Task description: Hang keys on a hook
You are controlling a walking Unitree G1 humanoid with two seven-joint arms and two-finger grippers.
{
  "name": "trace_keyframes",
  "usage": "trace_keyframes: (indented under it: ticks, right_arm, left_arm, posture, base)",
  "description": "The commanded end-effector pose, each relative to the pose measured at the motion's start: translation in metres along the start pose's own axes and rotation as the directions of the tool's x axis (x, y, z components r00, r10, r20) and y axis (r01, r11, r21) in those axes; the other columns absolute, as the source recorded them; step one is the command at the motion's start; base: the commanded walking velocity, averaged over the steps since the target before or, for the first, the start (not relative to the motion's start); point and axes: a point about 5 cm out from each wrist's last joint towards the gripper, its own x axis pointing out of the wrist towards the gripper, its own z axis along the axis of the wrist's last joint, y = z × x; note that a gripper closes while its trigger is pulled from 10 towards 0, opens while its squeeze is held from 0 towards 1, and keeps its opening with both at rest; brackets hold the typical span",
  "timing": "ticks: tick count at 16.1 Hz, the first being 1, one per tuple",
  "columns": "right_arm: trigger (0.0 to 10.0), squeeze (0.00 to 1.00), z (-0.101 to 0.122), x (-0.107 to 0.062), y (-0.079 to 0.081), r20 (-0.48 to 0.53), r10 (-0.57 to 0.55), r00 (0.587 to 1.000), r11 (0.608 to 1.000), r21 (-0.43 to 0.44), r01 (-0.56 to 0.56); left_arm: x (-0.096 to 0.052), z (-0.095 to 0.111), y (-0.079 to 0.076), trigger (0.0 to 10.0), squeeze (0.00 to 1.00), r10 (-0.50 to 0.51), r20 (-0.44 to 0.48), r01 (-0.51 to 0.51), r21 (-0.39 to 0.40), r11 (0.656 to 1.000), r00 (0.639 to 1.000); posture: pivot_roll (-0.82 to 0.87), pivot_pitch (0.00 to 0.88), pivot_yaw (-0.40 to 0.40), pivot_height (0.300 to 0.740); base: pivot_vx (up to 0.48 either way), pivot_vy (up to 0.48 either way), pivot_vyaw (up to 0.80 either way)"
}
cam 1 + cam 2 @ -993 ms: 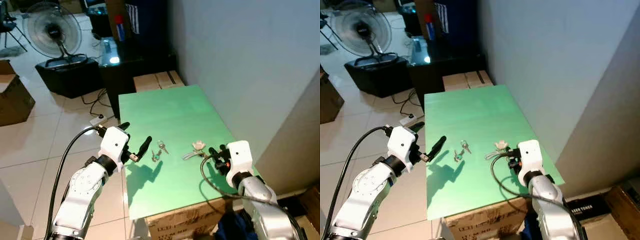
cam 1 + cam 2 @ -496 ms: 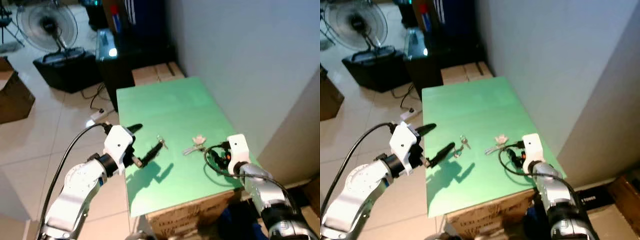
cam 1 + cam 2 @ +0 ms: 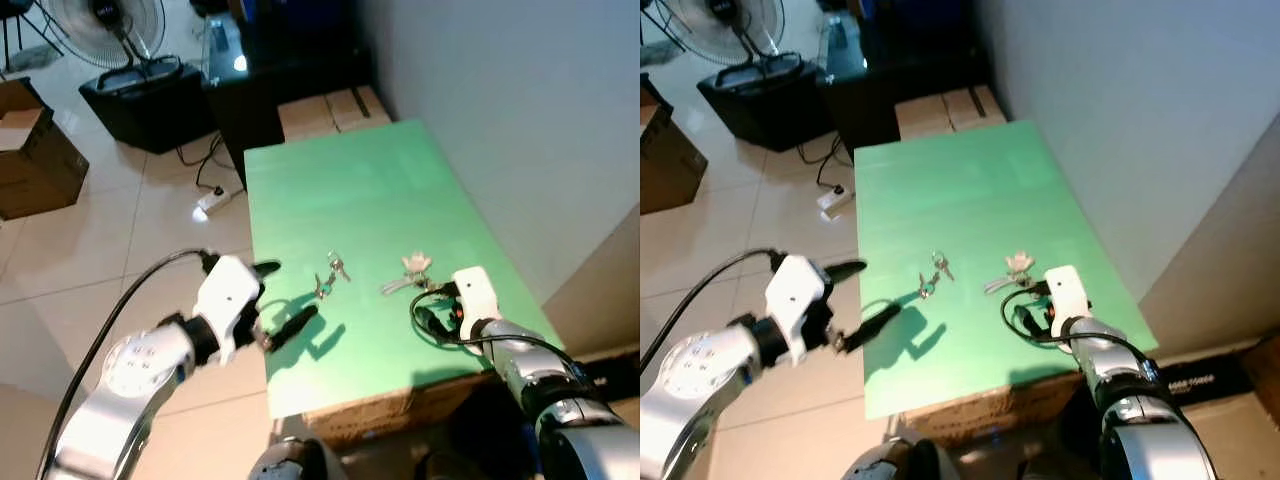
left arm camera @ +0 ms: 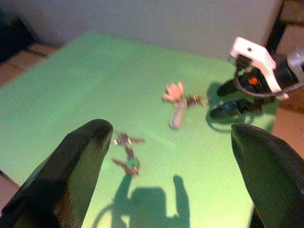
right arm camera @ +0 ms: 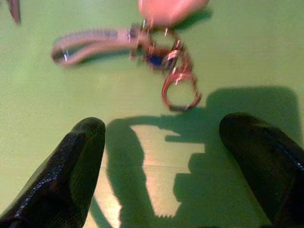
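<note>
Nearest the robot, past the counter [image 3: 350,190]'s near left corner: left pincer [image 3: 280,300], fingers spread wide, hovering over the left edge of the green top with its shadow thrown just beyond. Near the right side of the near edge: right pincer [image 5: 183,156], fingers likewise spread wide, hanging low above the surface and gripping nothing, black cable looped beside its white wrist housing [image 3: 473,293]. Just ahead of the right pincer, flat on the counter: a bunch of keys [image 5: 156,47] with a pale pink tag, a grey strap and a bare metal ring lying closest to the fingertips but apart from them. A little left of that, toward the middle of the counter and nearer the left edge: a second, smaller set of keys [image 3: 330,276] with a green bit, lying loose, just beyond the left pincer's fingertips and not touched by them. Beneath the near edge: a cardboard box [image 3: 390,420] propping the green top. Beyond the far edge: another cardboard box [image 3: 325,112], then a dark cabinet [image 3: 270,70]. Off to the far left on the tiled floor [image 3: 100,250]: a white power strip [image 3: 213,201] with cables, a black case [image 3: 145,100] with a standing fan [image 3: 105,15] on it, and an open brown box [image 3: 35,150]. Along the counter's right edge: a plain pale wall [image 3: 520,110].
</note>
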Motion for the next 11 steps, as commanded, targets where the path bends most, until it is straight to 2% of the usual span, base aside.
trace_keyframes:
  ticks: [1,2,3,4,5,7,11]
  right_arm:
    - [10.0,1.0,0.007,0.002,0.002,0.015,0.011,1.0,0.999,-0.037,-0.011]
    - [10.0,1.0,0.007,0.002,0.0,0.014,0.0,1.0,0.999,-0.045,0.0]
    - [10.0,0.31,0.009,0.001,-0.004,0.013,-0.031,0.999,0.997,-0.072,0.031]
    - [10.0,0.0,0.011,0.001,-0.007,0.014,-0.059,0.998,0.994,-0.096,0.06]
    - [10.0,0.0,0.014,0.001,-0.01,0.022,-0.079,0.997,0.992,-0.101,0.081]
    - [10.0,0.0,0.019,0.0,-0.013,0.042,-0.093,0.995,0.99,-0.105,0.097]
    - [10.0,0.0,0.019,0.002,-0.008,0.035,-0.077,0.996,0.989,-0.122,0.08]
  left_arm:
    - [-0.003,-0.004,-0.003,10.0,0.0,-0.009,-0.023,0.009,0.014,1.0,1.0]
    - [-0.002,-0.007,-0.005,10.0,0.0,-0.009,-0.03,0.01,0.012,1.0,1.0]
    - [0.0,-0.013,-0.009,10.0,0.0,-0.011,-0.042,0.012,0.009,1.0,0.999]
    - [0.004,-0.018,-0.012,10.0,0.0,-0.013,-0.051,0.013,0.005,1.0,0.999]
    - [0.01,-0.026,-0.02,10.0,0.0,-0.018,-0.062,0.018,-0.002,1.0,0.998]
    - [0.04,-0.053,-0.046,10.0,0.0,-0.035,-0.101,0.033,-0.022,0.999,0.994]
    - [0.066,-0.056,-0.068,10.0,0.0,-0.051,-0.112,0.049,-0.022,0.999,0.992]
  posture:
    - [0.18,0.217,0.178,0.74]
    - [0.18,0.218,0.181,0.74]
    - [0.19,0.22,0.187,0.74]
    - [0.19,0.223,0.191,0.74]
    - [0.19,0.225,0.196,0.74]
    - [0.21,0.238,0.206,0.74]
    - [0.22,0.247,0.21,0.74]
  base:
    - [0.0,0.0,0.0]
    - [0.0,0.0,0.0]
    - [0.0,0.0,0.0]
    - [0.0,0.0,0.0]
    - [0.0,0.0,0.0]
    - [0.0,0.0,0.0]
    - [0.0,0.0,0.0]
